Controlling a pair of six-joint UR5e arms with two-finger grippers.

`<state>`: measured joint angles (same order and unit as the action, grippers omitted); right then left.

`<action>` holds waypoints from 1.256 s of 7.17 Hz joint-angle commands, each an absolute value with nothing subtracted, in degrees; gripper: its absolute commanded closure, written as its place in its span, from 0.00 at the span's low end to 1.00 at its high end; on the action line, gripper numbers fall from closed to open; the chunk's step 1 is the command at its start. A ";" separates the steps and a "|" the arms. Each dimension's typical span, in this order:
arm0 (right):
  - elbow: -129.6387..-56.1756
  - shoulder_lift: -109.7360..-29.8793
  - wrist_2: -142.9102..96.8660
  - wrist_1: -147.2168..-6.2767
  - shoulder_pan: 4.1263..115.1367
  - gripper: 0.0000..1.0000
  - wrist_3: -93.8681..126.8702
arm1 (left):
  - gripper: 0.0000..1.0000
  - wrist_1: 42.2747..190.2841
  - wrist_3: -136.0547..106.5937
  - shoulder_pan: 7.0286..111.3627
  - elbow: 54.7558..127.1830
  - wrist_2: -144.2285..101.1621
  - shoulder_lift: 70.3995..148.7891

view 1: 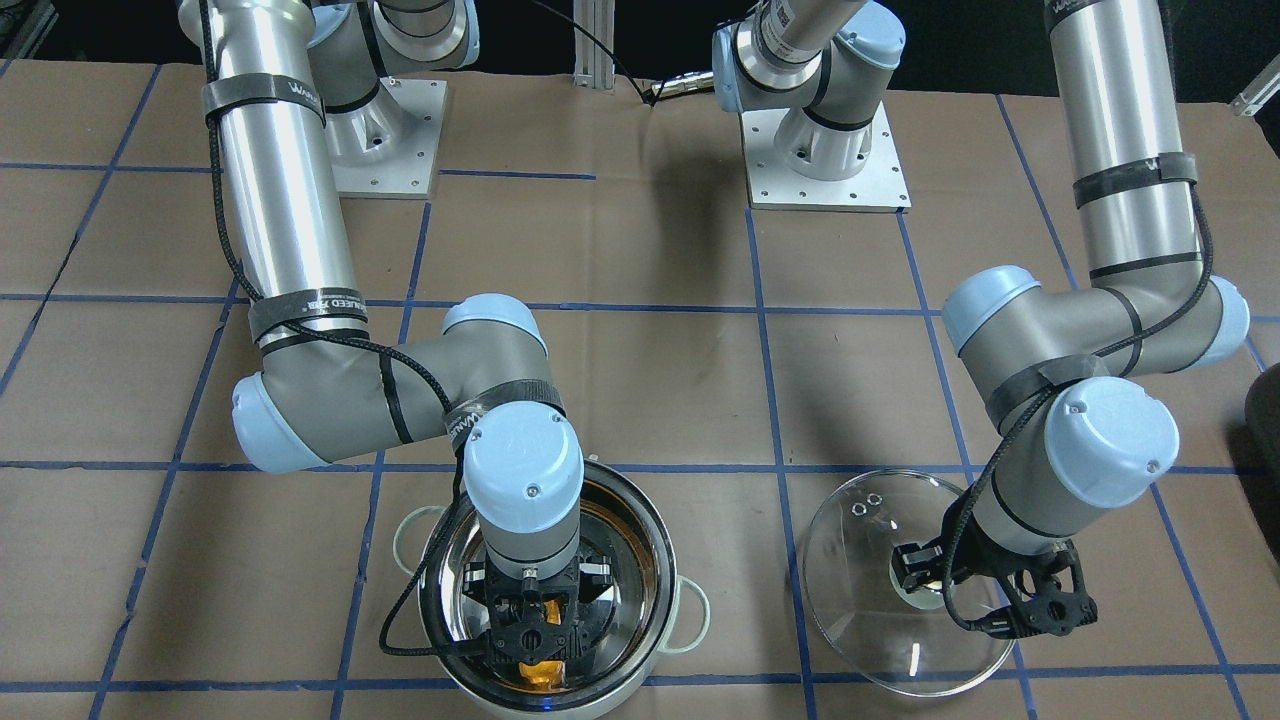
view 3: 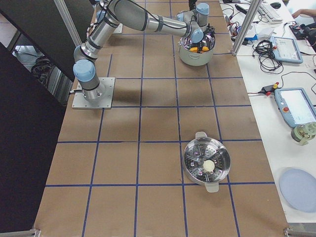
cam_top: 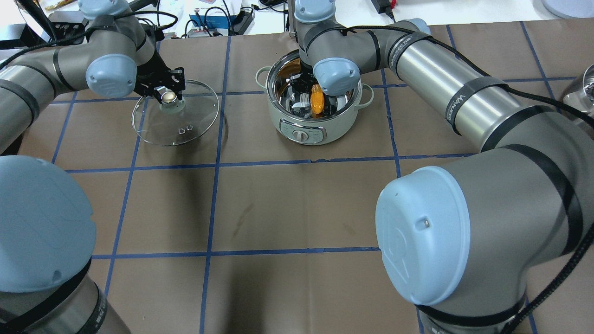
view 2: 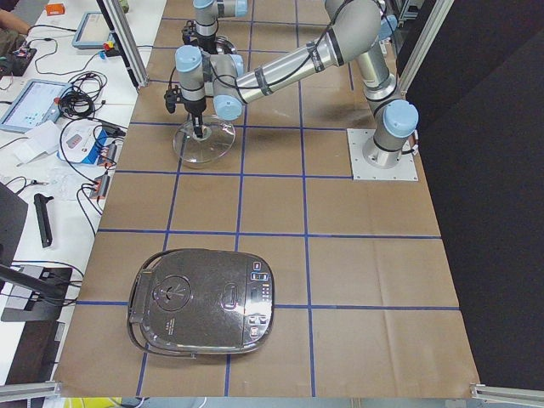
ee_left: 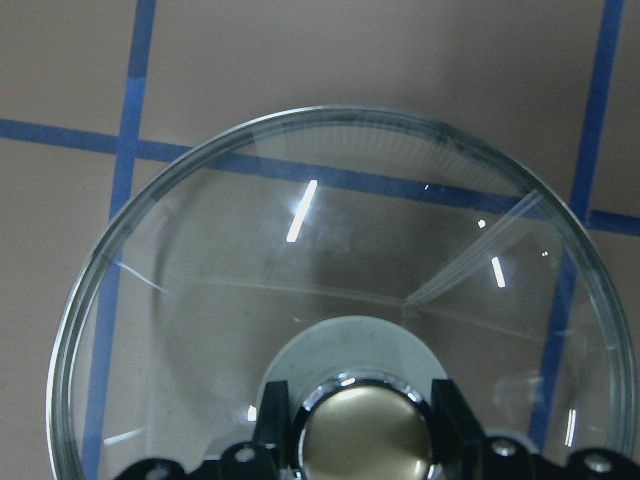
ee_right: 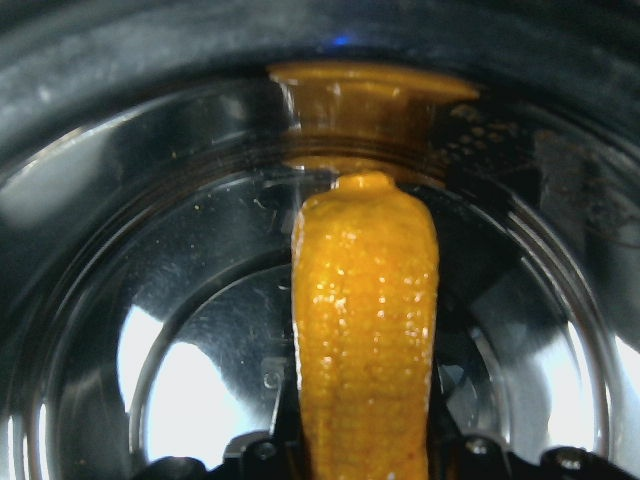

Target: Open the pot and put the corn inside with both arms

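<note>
The pot (cam_top: pixel 320 129) stands open at the table's far side; it also shows in the front view (view 1: pixel 655 545). My right gripper (cam_top: pixel 310 98) reaches down inside it, opening to let go of the yellow-orange corn (cam_top: pixel 317 103). In the right wrist view the corn (ee_right: pixel 365 330) is between the fingers above the pot's shiny bottom (ee_right: pixel 170 360). The glass lid (cam_top: pixel 195 116) is off the pot, to its left, and level. My left gripper (cam_top: pixel 168 95) is shut on the lid's knob (ee_left: pixel 365 440). The lid's glass (ee_left: pixel 300 280) fills the left wrist view.
A closed rice cooker (view 2: pixel 204 297) sits near the table's left end. A steamer pot with a small pale object inside (view 3: pixel 205 165) stands near the right end, with a blue plate (view 3: pixel 298 190) on the side bench. The arm bases (view 1: pixel 825 150) stand at the table's back.
</note>
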<state>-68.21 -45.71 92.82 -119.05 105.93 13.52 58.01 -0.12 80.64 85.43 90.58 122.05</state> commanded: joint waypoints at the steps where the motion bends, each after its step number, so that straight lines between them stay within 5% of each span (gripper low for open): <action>1: -69.08 -50.41 93.08 -118.23 105.82 0.12 13.45 | 0.01 56.25 5.41 79.28 87.36 90.70 123.04; 5: -70.92 -70.00 92.81 -90.69 100.75 0.09 8.27 | 0.00 61.73 3.27 79.96 84.56 90.70 116.76; 9: -90.31 -92.70 92.29 -85.84 92.29 0.10 -2.99 | 0.00 87.06 0.62 94.02 78.67 90.79 99.87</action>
